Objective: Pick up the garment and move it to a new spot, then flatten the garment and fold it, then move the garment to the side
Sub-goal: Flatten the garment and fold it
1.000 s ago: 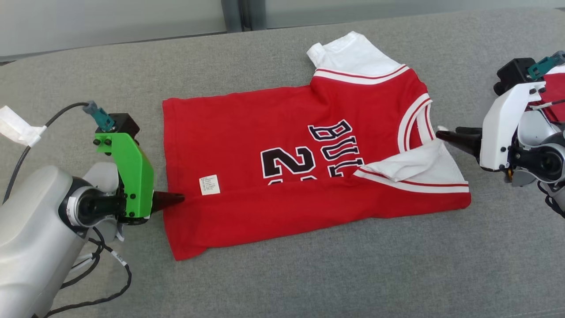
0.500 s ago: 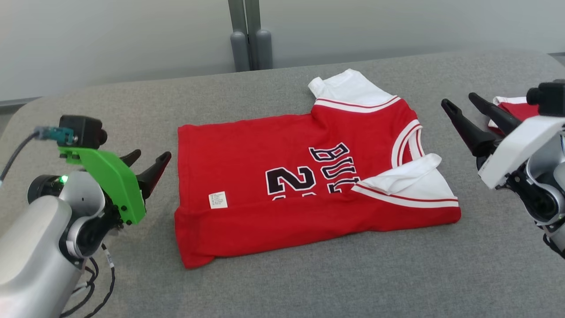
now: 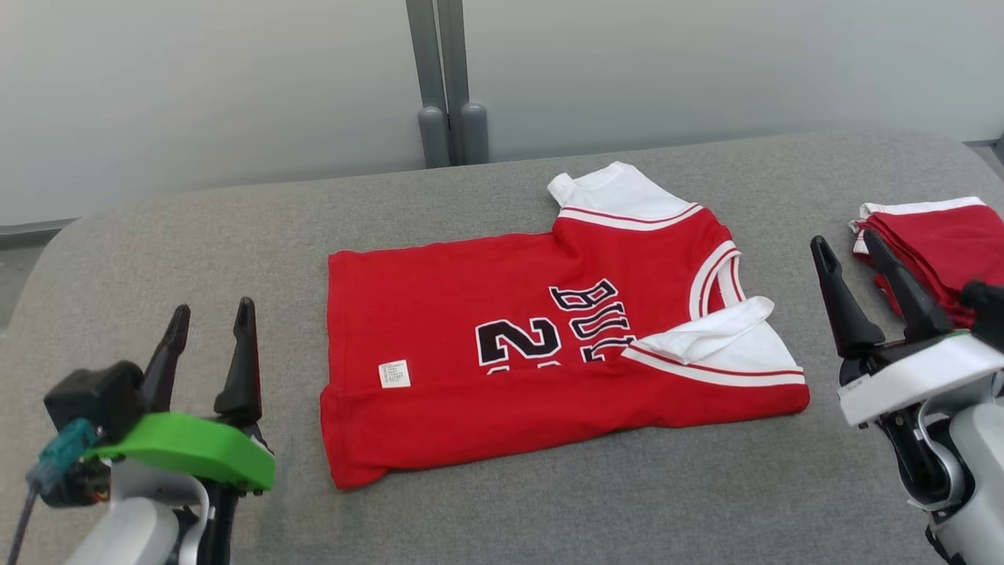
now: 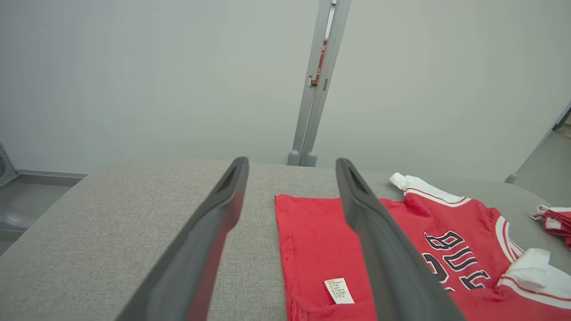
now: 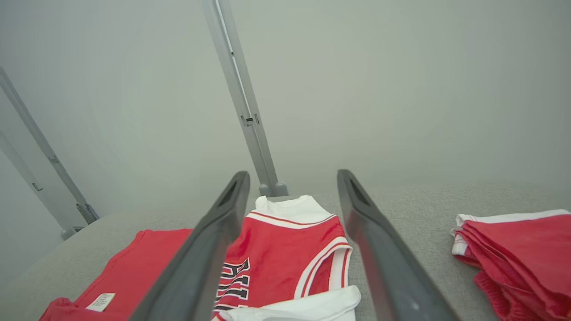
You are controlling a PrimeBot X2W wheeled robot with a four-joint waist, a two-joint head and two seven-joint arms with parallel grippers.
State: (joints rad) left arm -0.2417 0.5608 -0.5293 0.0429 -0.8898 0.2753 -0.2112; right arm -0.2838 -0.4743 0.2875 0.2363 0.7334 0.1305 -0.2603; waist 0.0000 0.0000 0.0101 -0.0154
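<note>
At the middle of the grey cushion [image 3: 235, 235] lies the red jersey [image 3: 549, 345], its near long edge folded up over the number and a white sleeve tucked across toward four o'clock. A second ago both claws were at its two ends. Now they have let go and drawn back, so that fold looks set and another seems due. The left gripper [image 3: 213, 308] stands off at eight o'clock and the right gripper [image 3: 845, 239] at three, both clear of the cloth, with fingers aimed at twelve and spread wide. A red folded stack [image 3: 941, 243] sits at two o'clock.
</note>
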